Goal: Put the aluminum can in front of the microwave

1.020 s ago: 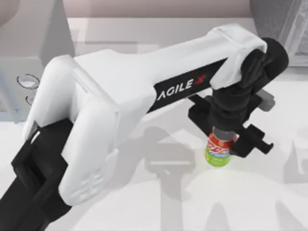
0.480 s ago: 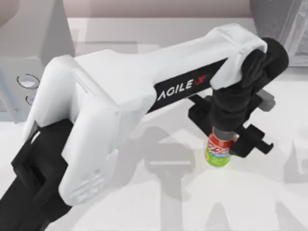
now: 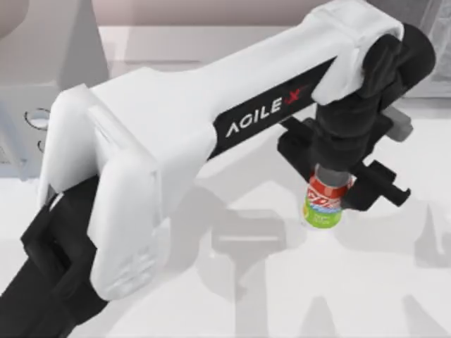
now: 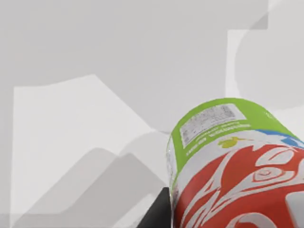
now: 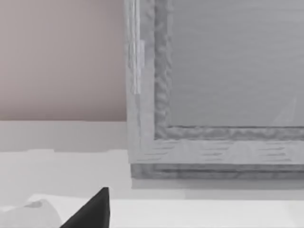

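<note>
Left gripper (image 3: 337,197), at right of centre in the top view, pointing down with its dark fingers closed around the aluminum can (image 3: 323,206); the can stands upright, silver top hidden under the wrist, lime-green base toward the white table (image 3: 366,296). In the left wrist view the can (image 4: 237,166) occupies the lower right, red label nearest the camera. The microwave (image 3: 35,91) lies at the upper left edge of the top view, well apart from the can. A speckled grey box (image 5: 213,95) fills the right wrist view's upper right.
</note>
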{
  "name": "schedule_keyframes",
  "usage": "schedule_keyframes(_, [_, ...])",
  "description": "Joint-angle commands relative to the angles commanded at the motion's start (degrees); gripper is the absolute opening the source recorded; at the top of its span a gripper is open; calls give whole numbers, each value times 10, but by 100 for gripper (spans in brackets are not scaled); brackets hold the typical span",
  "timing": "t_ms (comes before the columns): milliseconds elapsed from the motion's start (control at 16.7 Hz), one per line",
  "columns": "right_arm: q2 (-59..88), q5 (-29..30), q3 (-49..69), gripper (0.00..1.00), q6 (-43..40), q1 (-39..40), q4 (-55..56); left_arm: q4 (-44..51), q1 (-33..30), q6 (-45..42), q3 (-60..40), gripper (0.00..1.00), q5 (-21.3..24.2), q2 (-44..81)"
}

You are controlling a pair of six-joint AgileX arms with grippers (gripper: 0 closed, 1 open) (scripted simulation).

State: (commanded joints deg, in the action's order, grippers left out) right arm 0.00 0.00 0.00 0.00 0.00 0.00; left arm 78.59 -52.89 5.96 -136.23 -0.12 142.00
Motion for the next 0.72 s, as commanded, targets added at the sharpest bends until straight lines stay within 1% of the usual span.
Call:
schedule_keyframes(300, [0, 0, 0, 100, 0, 0, 0, -2, 4, -5, 5, 0, -1, -5])
schedule_keyframes(420, [0, 0, 0, 100, 0, 0, 0, -8, 8, -26, 28, 0, -5, -31])
schedule_keyframes(600, [0, 0, 0, 100, 0, 0, 0, -9, 26, -88, 103, 0, -3, -108])
schedule_keyframes(720, [0, 0, 0, 100, 0, 0, 0, -12, 52, -142, 180, 0, 4, -171])
